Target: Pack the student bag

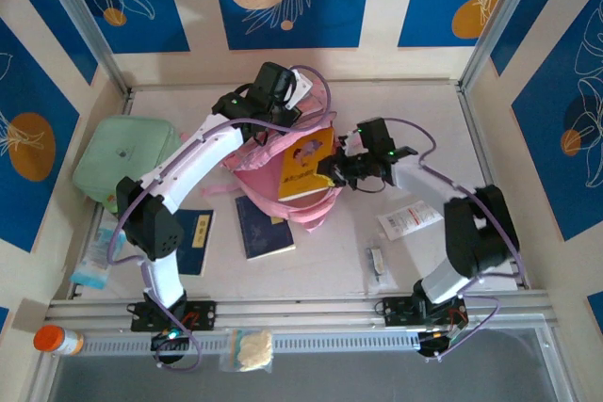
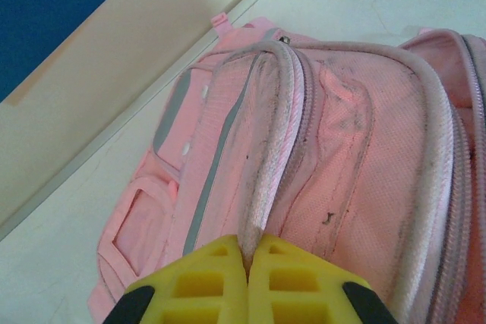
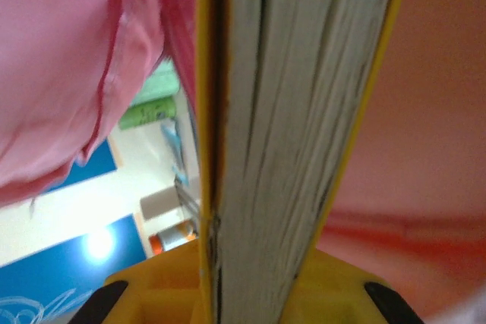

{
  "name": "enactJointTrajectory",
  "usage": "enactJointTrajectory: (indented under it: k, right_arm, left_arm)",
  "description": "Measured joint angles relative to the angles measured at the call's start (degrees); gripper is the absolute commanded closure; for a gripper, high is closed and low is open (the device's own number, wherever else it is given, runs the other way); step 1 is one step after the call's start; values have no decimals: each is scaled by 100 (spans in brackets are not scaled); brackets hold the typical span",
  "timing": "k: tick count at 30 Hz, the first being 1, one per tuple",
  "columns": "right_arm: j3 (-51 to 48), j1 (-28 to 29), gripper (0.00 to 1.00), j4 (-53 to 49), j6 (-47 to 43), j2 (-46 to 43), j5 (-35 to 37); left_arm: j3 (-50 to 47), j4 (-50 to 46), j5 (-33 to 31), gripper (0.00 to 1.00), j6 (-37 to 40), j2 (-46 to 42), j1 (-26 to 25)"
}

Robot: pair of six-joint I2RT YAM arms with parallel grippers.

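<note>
The pale table [image 1: 424, 129] sits inside walls with blue panels. The pink backpack [image 1: 252, 179] lies near the middle of the table, toward the far side, between the two arms. The left wrist view shows its front pockets and grey trim [image 2: 342, 149]. The left gripper [image 2: 247, 259] is closed tight on a raised edge of the backpack's fabric, the fold pinched between its yellow fingers [image 2: 205, 286]. From above, this gripper [image 1: 267, 105] is over the far side of the backpack.

A mint-green soft case [image 1: 122, 165] lies at the left edge of the table, well apart from the backpack. A yellow book [image 1: 306, 165] is held tilted in the backpack's open mouth. The right gripper [image 1: 330, 168] clamps the book's right edge with narrow jaws. In the right wrist view the page edges [image 3: 281, 111] stand between the fingers, with pink fabric on both sides.

Two dark blue books lie flat: one [image 1: 264, 226] is just beside the backpack's near edge, the other [image 1: 196, 242] by the left arm. A white packet [image 1: 410, 221] lies near the right arm. An orange-capped bottle [image 1: 57, 339] lies at the near left corner.
</note>
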Motion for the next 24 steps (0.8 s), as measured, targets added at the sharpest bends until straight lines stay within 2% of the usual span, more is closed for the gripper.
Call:
enactJointTrajectory:
  k: [4,9,10,14,19,24]
  right_arm:
    - [470,221,100,667,68,798,363]
    - [1272,417,92,1029,44,1663,566]
    - [1390,428,89,1106,44,1814,584]
    - [1558,424,65,1156,-22,2164,638]
    - [1585,385,45,772,-339,2155,850]
    - [1270,358,38,142,-603,1578,1318]
  left_arm:
    - [87,-46,15,100,-133,2,4]
    - [160,-48,17,100,-256,4,37]
    - [160,-52,15,100,-278,4,44]
    - [160,-81,15,100,-302,4,87]
    - [160,-136,15,100,-372,4,122]
    - [160,-131,37,100,-407,4,133]
